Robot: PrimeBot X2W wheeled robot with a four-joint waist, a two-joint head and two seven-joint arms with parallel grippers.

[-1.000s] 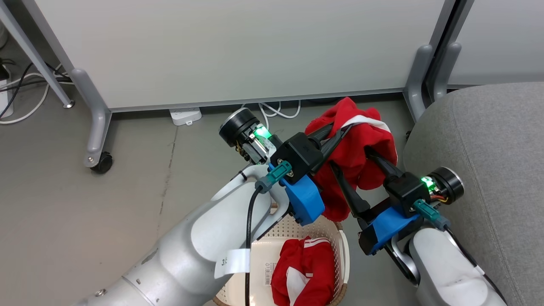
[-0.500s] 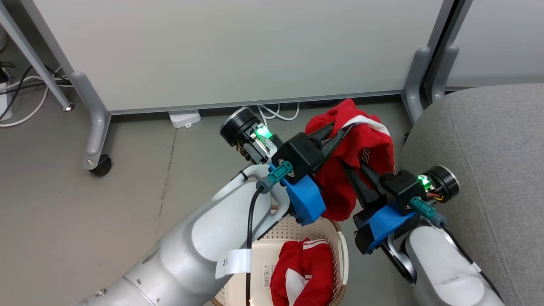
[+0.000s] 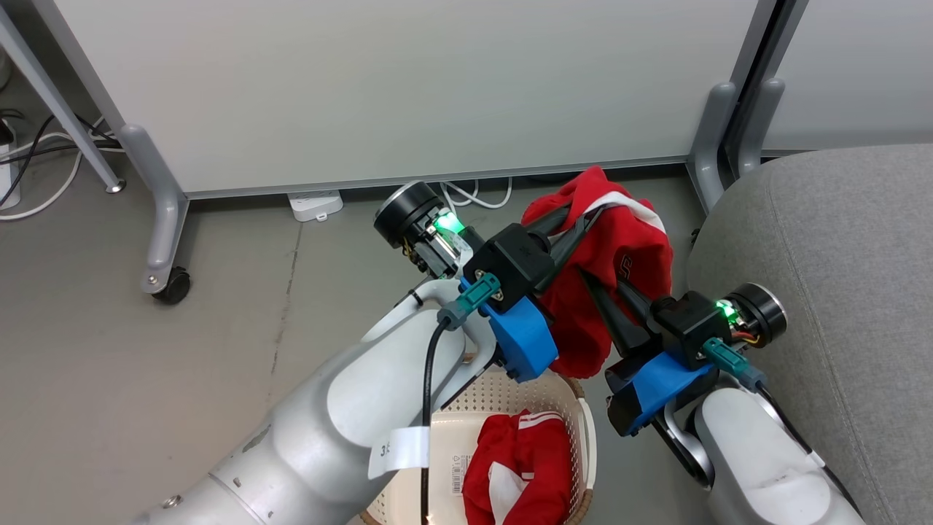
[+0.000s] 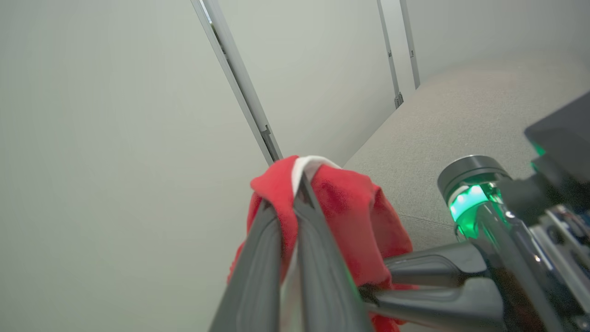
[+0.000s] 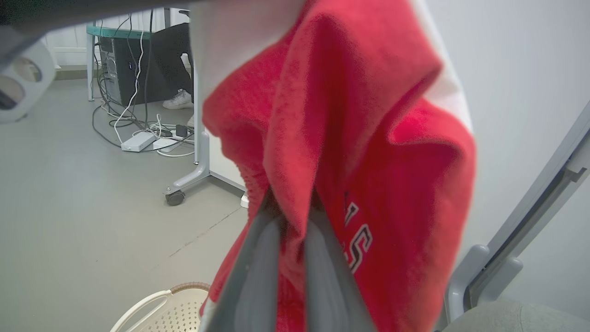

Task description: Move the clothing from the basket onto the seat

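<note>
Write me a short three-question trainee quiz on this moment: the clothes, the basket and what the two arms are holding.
1. True or false: one red garment lies inside the basket.
2. The lifted garment is pinched by: A) the left jaws alone; B) the right jaws alone; C) both the left jaws and the right jaws.
3. By the robot's own reckoning, on which side of the basket is the grey sofa seat?
Key: 1 true; 2 C; 3 the right.
</note>
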